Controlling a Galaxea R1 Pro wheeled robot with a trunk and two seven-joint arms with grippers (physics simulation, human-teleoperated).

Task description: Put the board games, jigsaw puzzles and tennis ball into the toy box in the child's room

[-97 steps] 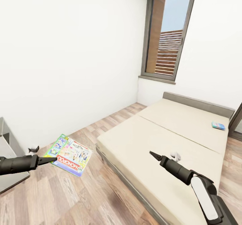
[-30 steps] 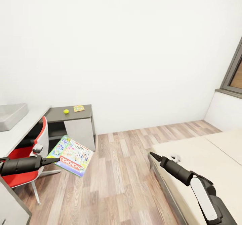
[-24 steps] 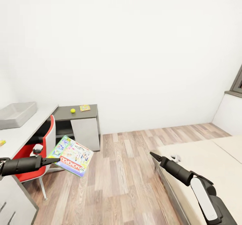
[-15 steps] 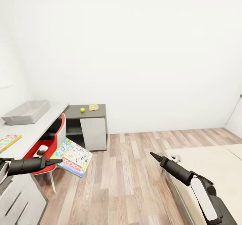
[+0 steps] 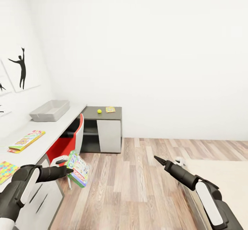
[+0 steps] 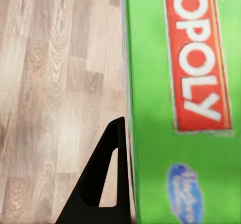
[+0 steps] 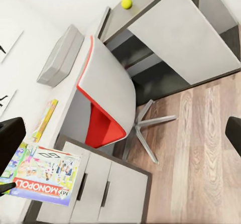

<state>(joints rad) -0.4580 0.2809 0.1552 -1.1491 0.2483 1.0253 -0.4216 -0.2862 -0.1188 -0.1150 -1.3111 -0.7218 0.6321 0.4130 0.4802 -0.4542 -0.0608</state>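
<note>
Left claw (image 5: 69,170) grips the green-edged Monopoly board game (image 5: 78,169) by its edge, held above the wood floor just beside the red chair (image 5: 69,139), while the right claw (image 5: 157,159) hangs empty, its jaws spread apart in its wrist view. Judging by the toy box (image 5: 50,110), nothing seems packed yet: near it on the white surface (image 5: 51,131) lie a yellow-edged game (image 5: 27,141) and a jigsaw puzzle (image 5: 4,171), with the tennis ball (image 5: 99,111) and another puzzle (image 5: 110,109) on the dark cabinet beyond.

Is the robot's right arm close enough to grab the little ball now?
Probably not. The ball sits on the dark cabinet against the far wall, and the right gripper hangs over the floor well short of it. The robot likely has to roll closer.
</note>
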